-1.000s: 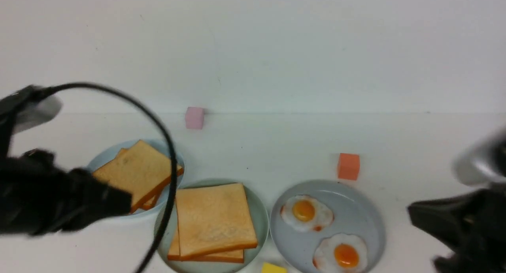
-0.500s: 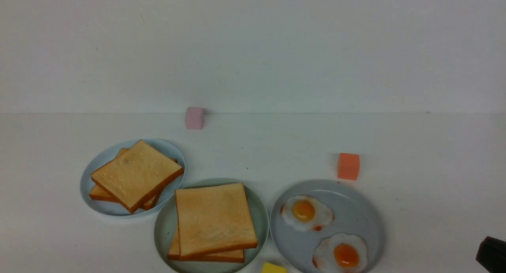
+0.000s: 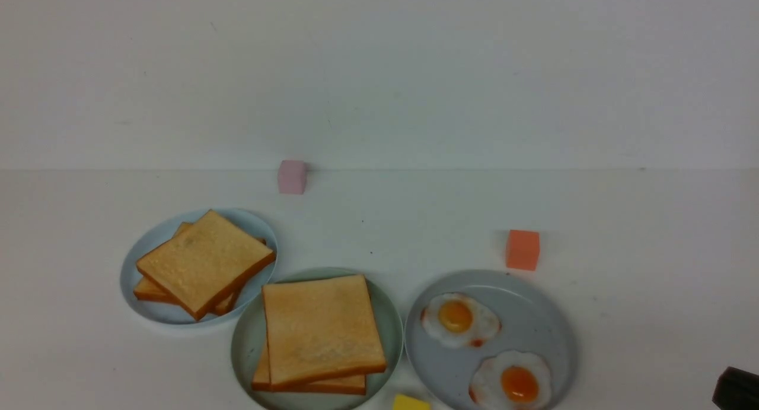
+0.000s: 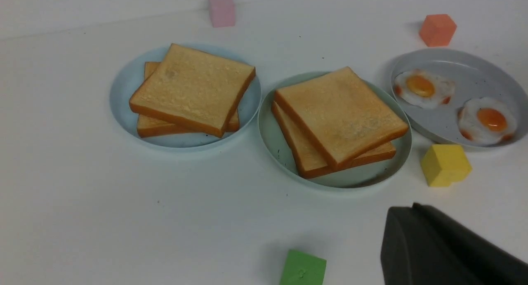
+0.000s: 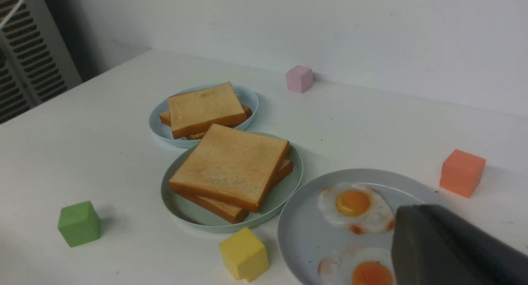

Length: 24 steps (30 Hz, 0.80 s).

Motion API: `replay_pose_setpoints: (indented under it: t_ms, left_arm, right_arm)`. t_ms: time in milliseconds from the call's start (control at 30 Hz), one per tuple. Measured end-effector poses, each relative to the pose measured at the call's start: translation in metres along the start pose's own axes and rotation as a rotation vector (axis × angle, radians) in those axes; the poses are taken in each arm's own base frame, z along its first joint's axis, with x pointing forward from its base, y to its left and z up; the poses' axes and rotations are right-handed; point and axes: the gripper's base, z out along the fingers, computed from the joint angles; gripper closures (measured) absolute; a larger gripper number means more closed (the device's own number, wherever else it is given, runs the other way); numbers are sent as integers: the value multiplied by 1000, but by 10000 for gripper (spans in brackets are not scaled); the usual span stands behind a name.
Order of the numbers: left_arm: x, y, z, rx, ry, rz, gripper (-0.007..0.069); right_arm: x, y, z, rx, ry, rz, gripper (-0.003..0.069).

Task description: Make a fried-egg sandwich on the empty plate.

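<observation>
Fried-egg sandwich [image 3: 323,333]: two toast slices stacked on the mint-green plate [image 3: 244,345]; top slice skewed over the lower. No egg visible between them from any view, so can't confirm filling.
Mint-green plate: landmark, front-centre of the white table [image 3: 622,220].
Light-blue plate [image 3: 136,261]: just left & behind mint plate, rims nearly touching; holds spare toast pile [image 3: 204,261].
Grey plate [image 3: 533,315]: just right of mint plate; two fried eggs [image 3: 459,320] on it, both lying flat.
Cubes: yellow cube [image 3: 410,403] in front, btwn mint & grey plates; orange cube [image 3: 523,250] behind grey plate; pink cube [image 3: 292,177] far behind, by the wall; green cube [image 4: 302,268] in front-left of mint plate.
Left gripper [image 4: 449,252]: pulled back in front of mint plate; only dark housing shows, jaws closed, holding nothing.
Right gripper [image 5: 453,248]: off to the front-right of grey plate, well above the table; jaws closed, empty.
Progress: looks built, bread top & bottom in place. Left to do: prob nothing, if egg is inside; else egg must go in.
</observation>
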Motion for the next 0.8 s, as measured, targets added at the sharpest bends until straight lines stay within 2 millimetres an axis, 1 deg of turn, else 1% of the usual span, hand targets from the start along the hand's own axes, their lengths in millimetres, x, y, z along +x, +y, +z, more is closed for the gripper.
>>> replay_pose_setpoints:
  t_ms: [133, 200, 267, 300, 433, 467, 500, 567, 700, 733, 767, 800]
  left_arm:
    - [0, 1, 2, -7, -11, 8, 638]
    - [1, 4, 4, -35, -57, 23, 638]
    - [6, 7, 5, -70, -111, 39, 638]
    - [7, 7, 6, -72, -110, 39, 638]
    - [34, 19, 21, -164, -167, -56, 638]
    - [37, 21, 23, -176, -175, -70, 638]
    - [50, 26, 32, -215, -174, -125, 638]
    - [70, 34, 45, -263, -157, -203, 637]
    - [94, 42, 61, -311, -147, -294, 637]
    - [102, 43, 66, -316, -131, -308, 636]
    - [103, 44, 67, -316, -128, -312, 636]
    - [111, 44, 71, -320, -109, -322, 634]
  right_arm:
    - [0, 0, 0, 0, 0, 0, 656]
    - [0, 0, 0, 0, 0, 1, 656]
    - [0, 0, 0, 0, 2, 2, 656]
    - [0, 0, 0, 0, 2, 2, 656]
    - [0, 0, 0, 0, 3, 2, 654]
    - [0, 0, 0, 0, 3, 2, 653]
    - [0, 0, 0, 0, 4, 2, 652]
    - [0, 0, 0, 1, 5, 1, 652]
    - [1, 0, 0, 1, 6, 2, 648]
    - [1, 0, 0, 1, 6, 2, 647]
    - [1, 0, 0, 1, 6, 2, 646]
    - [1, 0, 0, 0, 6, 4, 645]
